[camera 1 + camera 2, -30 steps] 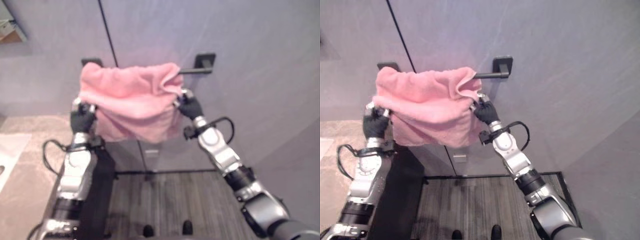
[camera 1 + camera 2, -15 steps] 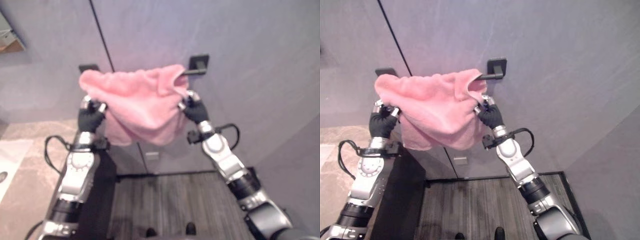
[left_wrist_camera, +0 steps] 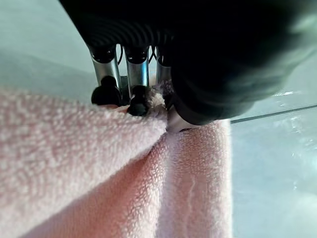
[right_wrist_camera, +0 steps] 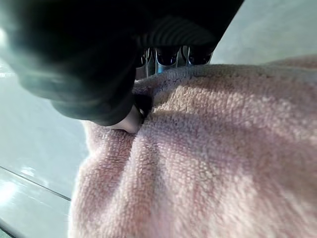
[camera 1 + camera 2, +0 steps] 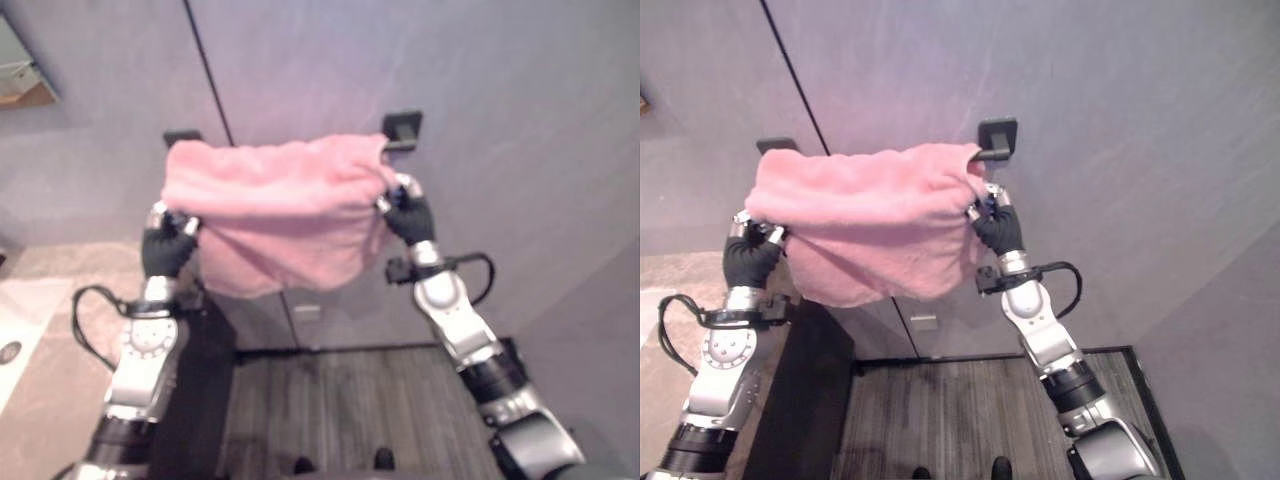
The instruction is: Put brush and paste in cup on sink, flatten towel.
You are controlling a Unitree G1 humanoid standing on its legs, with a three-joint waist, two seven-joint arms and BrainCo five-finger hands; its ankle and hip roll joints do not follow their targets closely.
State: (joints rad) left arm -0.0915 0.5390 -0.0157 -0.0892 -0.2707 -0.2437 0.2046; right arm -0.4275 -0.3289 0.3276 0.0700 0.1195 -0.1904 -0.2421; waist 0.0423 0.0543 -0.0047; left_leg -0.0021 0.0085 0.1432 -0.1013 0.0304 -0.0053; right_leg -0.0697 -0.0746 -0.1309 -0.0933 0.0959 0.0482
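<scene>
A pink towel (image 5: 275, 210) hangs over the black wall rail, spread from the rail's left bracket (image 5: 181, 137) to its right bracket (image 5: 402, 126). My left hand (image 5: 166, 243) pinches the towel's left edge, its fingers (image 3: 136, 87) and thumb curled into the cloth. At the right edge, just under the right bracket, my right hand (image 5: 408, 214) is shut on the towel, cloth (image 4: 198, 148) bunched at its thumb. The towel's lower hem sags lowest at the left.
A beige counter (image 5: 40, 330) with a white sink (image 5: 15, 335) lies at the lower left. A dark cabinet side drops below the counter's edge. Grey wall panels back the rail, and dark wood-look floor (image 5: 350, 410) lies below.
Both hands have moved apart, the right one outward to the right bracket, drawing the towel wider and smoother along the rail. The camera has shifted slightly.
</scene>
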